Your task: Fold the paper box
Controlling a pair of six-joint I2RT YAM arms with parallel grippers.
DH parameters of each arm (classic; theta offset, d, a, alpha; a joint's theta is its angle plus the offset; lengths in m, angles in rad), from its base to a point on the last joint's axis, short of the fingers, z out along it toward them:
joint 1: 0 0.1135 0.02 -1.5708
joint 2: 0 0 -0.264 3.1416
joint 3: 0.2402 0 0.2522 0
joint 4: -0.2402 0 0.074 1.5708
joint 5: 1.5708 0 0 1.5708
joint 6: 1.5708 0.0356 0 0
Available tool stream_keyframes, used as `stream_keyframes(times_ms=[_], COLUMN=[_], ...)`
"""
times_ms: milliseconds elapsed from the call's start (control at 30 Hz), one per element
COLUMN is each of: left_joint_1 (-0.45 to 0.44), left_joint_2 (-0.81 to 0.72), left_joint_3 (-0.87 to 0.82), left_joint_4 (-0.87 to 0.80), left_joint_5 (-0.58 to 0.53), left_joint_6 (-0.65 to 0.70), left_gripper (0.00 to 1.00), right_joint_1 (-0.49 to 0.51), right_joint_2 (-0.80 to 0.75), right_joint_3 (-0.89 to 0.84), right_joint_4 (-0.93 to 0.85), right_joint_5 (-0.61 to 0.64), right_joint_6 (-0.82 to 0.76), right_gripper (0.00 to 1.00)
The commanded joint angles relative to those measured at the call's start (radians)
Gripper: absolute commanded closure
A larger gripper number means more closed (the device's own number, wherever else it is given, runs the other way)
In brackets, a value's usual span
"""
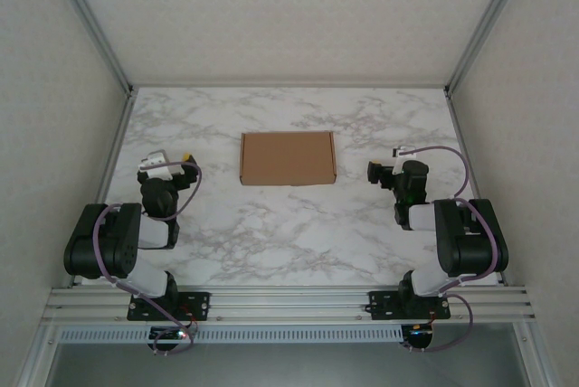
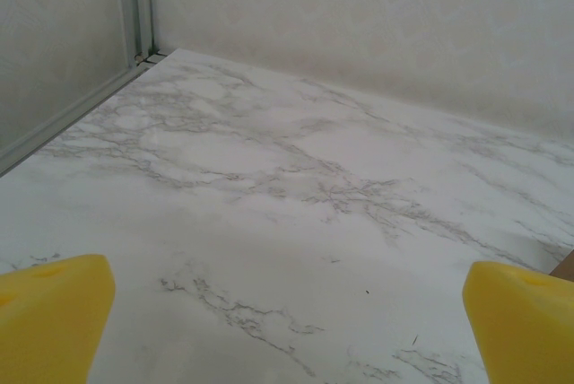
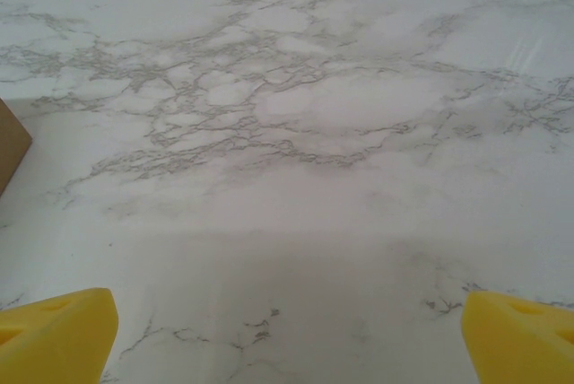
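The paper box (image 1: 288,158) lies flat and closed as a brown cardboard rectangle in the middle of the marble table. Its corner pokes in at the left edge of the right wrist view (image 3: 11,144), and a sliver shows at the right edge of the left wrist view (image 2: 566,266). My left gripper (image 1: 181,164) rests to the box's left, open, its yellow fingertips (image 2: 54,312) wide apart over bare marble. My right gripper (image 1: 378,172) sits to the box's right, also open, with yellow fingertips (image 3: 516,335) spread and nothing between them.
The marble table (image 1: 298,233) is walled by pale panels at the back and both sides, with aluminium posts in the corners (image 2: 134,7). The arm bases stand on a rail (image 1: 289,301) along the near edge.
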Motion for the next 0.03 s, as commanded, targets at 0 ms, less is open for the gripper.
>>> stream_keyframes(times_ms=[0], left_joint_1=[-0.004], left_joint_2=[0.000], left_joint_3=[0.008], left_joint_4=[0.016], left_joint_5=[0.008], left_joint_6=[0.018], left_gripper=[0.01], right_joint_1=[0.000], right_joint_2=[-0.003], right_joint_3=[0.005], right_joint_4=[0.010], right_joint_5=[0.004], right_joint_6=[-0.008], right_gripper=[0.01])
